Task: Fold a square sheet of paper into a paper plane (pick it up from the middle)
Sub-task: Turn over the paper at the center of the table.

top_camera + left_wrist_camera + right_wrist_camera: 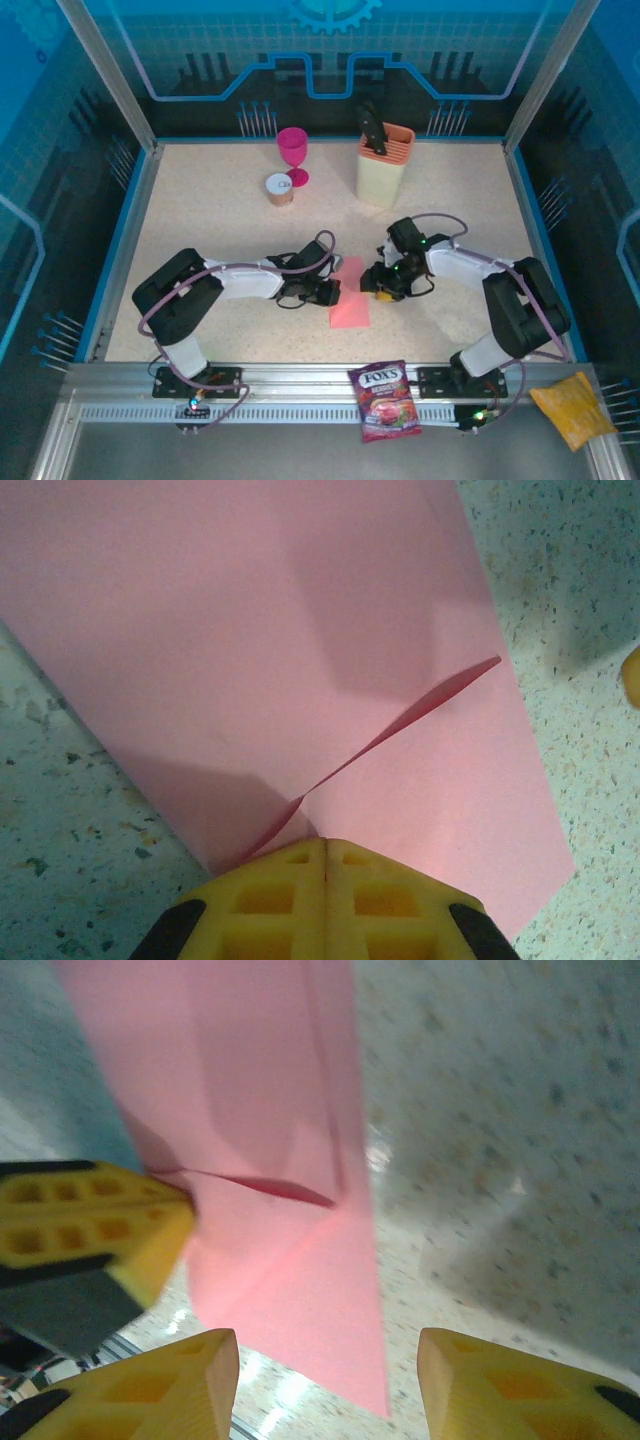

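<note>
Left gripper [325, 858]: the yellow fingers are seen pressed together with no gap between them. The tips sit at the near edge of the sheet of paper [250, 630], where a raised fold line begins and runs diagonally across the pink surface. Paper appears to be pinched between the tips.

Right gripper [328, 1358]: the jaws are held apart, and nothing is gripped. A pointed corner of the sheet [290, 1260] is seen between the two fingers, above the table. The left gripper's finger [100, 1222] is seen touching the sheet's edge beside a short dark fold.

From above, the sheet [350, 305] is seen as a narrow pink strip lying on the table [200, 220], between the left gripper [325, 292] and the right gripper [378, 285], near the middle of the front half.

Surface: a pale speckled tabletop, matte, bordered by a blue rim. Toward the back are noted a magenta goblet [293, 150], a small tin [279, 190] just in front of it, and a cream holder [385, 168] with a dark handle standing in it.

Both arm bases are bolted to a metal rail [300, 385] at the near edge. A purple candy bag [385, 402] lies on it, and a yellow packet [572, 408] lies at the far right.

Room: the table is enclosed by clear panels printed with blue line graphics, carried on metal posts.
</note>
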You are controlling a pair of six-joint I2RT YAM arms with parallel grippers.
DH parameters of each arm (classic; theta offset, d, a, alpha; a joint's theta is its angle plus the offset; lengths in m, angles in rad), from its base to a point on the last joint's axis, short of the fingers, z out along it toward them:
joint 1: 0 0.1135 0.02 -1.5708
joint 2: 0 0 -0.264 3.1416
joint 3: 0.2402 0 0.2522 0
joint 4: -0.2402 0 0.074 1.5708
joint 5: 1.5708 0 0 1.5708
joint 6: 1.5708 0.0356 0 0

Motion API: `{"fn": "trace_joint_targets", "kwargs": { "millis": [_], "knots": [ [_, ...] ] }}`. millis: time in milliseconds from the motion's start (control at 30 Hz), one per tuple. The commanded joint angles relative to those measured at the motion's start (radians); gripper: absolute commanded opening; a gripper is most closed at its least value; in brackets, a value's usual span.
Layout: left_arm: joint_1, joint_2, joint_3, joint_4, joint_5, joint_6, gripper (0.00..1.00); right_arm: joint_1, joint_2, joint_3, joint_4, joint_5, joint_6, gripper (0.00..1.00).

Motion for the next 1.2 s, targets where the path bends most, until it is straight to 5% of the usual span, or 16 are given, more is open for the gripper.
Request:
{"fn": "trace_joint_targets", "kwargs": {
  "millis": [0,567,1167],
  "knots": [
    [0.005,0.027,-0.010,-0.019,0.017,0.026,0.00,0.000,0.024,-0.018,-0.021,0.018,-0.010,0.50],
    [0.005,0.027,-0.029,-0.001,0.026,0.026,0.00,0.158,0.165,0.076,0.046,0.018,0.055,0.28],
    [0.005,0.035,-0.032,0.001,0.035,0.029,0.00,0.175,0.114,0.057,0.131,-0.014,0.081,0.38]
  ]
}}
